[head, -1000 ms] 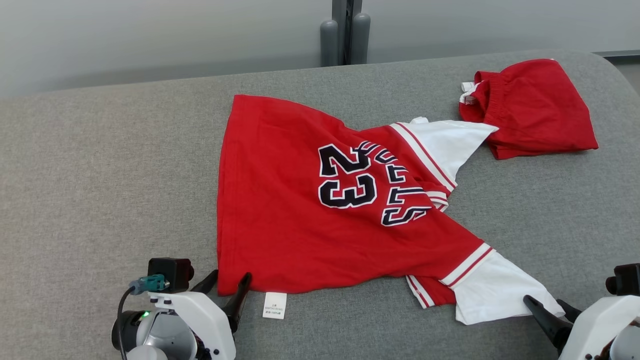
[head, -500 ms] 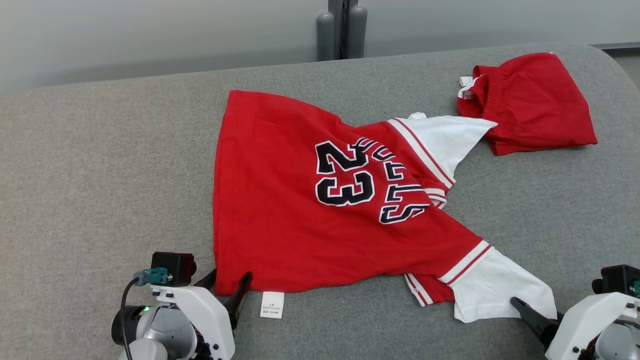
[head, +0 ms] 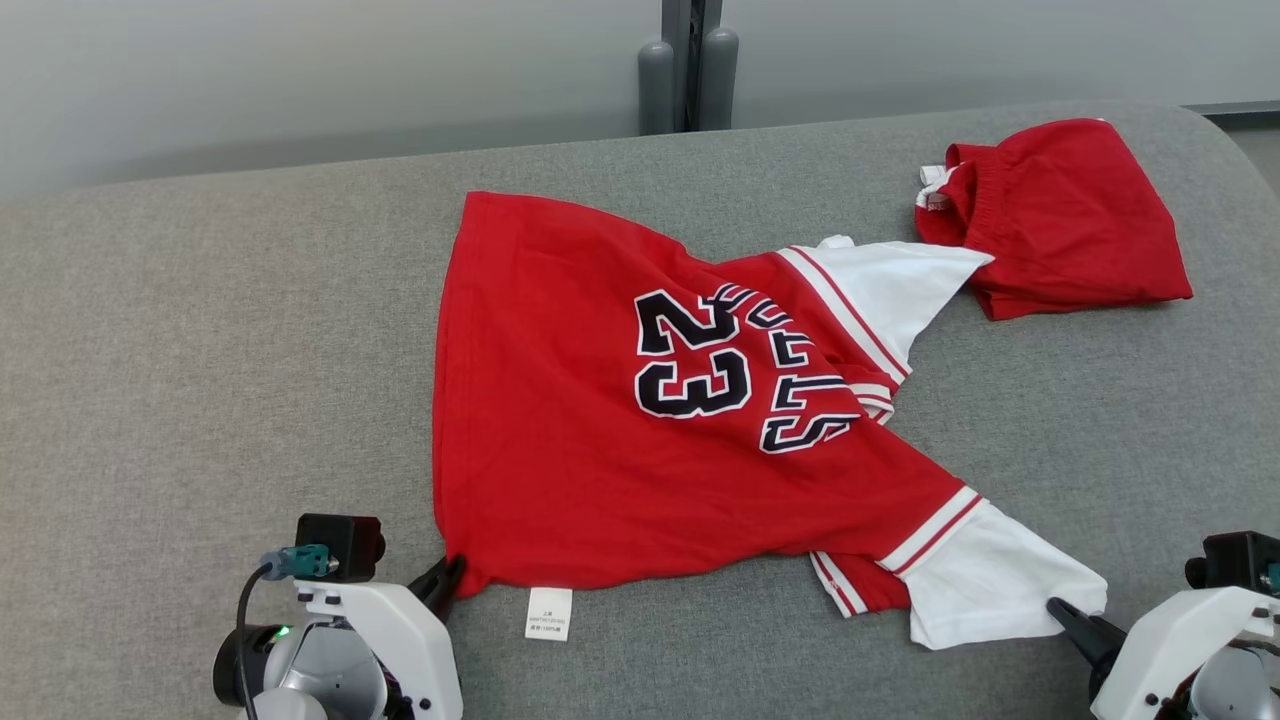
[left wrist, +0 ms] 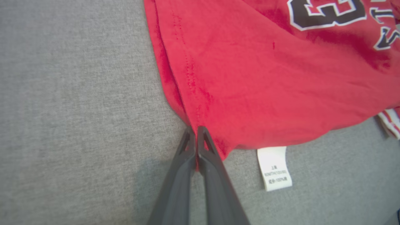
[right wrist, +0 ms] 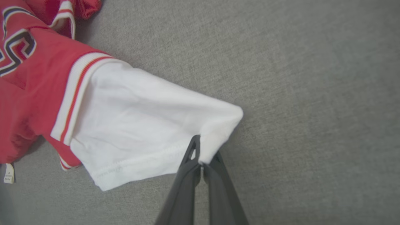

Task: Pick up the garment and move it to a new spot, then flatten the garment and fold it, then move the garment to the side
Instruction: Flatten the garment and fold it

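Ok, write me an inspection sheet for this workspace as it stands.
Surface: grey fabric surface, flat, no stains seen.
Job's things: red jersey numbered 23, spread out but creased; its near white sleeve points to the near right; care label sticks out at the near hem.
Clutter: second red garment, bunched at the far right by the jersey's far sleeve.
Grippers: left gripper, fingers shut on the jersey's near-left hem corner; right gripper, fingers shut on the near sleeve's edge.
Cables: black cable with a teal plug at the left wrist, off the cloth.
Surroundings: pale wall; dark post with two grey cylinders behind the surface.
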Motion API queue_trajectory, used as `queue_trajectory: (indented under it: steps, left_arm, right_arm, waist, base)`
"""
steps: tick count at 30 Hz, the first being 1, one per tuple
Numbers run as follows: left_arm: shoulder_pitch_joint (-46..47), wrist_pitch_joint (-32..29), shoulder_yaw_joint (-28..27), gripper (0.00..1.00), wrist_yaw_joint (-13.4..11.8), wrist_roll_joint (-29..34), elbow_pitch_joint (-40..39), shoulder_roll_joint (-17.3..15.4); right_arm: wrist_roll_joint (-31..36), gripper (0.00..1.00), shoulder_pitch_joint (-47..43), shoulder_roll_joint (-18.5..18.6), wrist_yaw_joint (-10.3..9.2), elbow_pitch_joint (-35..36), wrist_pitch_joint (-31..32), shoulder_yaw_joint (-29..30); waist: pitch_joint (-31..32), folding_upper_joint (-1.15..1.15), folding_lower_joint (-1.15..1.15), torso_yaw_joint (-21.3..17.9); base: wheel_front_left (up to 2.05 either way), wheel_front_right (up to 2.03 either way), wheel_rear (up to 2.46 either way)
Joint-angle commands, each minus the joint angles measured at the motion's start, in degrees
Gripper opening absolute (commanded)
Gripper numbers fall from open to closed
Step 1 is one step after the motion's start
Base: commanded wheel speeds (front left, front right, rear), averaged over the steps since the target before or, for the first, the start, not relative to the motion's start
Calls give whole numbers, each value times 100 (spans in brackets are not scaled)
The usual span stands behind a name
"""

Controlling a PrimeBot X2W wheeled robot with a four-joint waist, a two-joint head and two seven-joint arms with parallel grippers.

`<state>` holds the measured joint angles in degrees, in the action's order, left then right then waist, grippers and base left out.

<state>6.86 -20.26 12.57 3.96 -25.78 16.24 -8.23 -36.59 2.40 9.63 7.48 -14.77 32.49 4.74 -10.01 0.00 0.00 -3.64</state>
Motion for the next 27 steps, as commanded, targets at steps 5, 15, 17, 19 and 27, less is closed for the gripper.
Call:
queue_trajectory:
  steps: [5,15,17,19,27]
  left_arm:
    - [-60,41,-4,0,-25,-58,-103,-28]
    - [-201,272,-246,0,-174,-159,-426,-135]
    - [-240,323,-325,0,-213,-186,-599,-160]
    - [-335,305,-381,0,-260,-212,-785,-191]
    - [-661,248,-575,0,-466,-245,-1760,-333]
  right_arm:
    - [-89,0,4,167,4,93,-250,-92]
    - [-507,0,-143,393,4,786,-757,-226]
    - [-598,0,-206,465,4,1057,-904,-238]
    - [-693,0,-281,539,4,1327,-1035,-251]
    - [-1029,0,-625,749,4,2199,-1272,-30]
  waist:
    - [70,0,0,5]
    - [272,0,0,12]
    - [321,0,0,11]
    - [380,0,0,11]
    - [543,0,0,44]
  base:
    - [0,0,0]
    - [0,0,0]
    - [0,0,0]
    - [0,0,0]
    - [0,0,0]
